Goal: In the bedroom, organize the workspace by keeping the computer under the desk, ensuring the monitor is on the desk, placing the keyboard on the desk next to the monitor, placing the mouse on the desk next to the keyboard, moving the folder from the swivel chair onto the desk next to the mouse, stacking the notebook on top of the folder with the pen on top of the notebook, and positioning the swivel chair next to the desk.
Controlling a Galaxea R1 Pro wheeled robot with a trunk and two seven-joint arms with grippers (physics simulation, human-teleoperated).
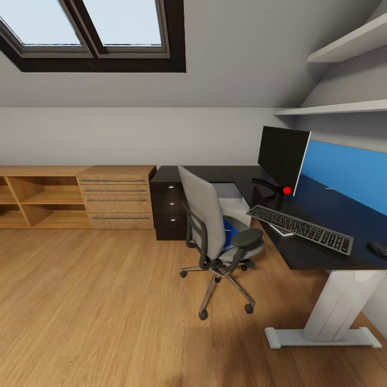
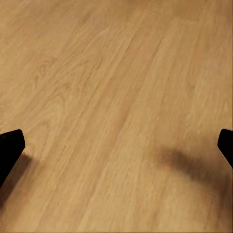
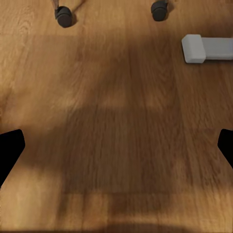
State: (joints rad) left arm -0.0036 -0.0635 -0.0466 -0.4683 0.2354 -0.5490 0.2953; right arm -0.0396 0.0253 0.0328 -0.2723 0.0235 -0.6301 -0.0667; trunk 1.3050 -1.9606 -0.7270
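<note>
The monitor, keyboard and mouse are carried by the black desk. A blue folder is held on the chair, which is borne by the wooden floor.

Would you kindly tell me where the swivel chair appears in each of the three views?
Head view: the swivel chair stands centre, beside the desk.
Right wrist view: two of its castors show at the top edge.
Left wrist view: not in it, just floor.
Shared landmark: the desk's white foot.

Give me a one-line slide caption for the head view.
Attic bedroom: swivel chair with blue folder on its seat beside the desk holding monitor, keyboard and mouse.
</note>
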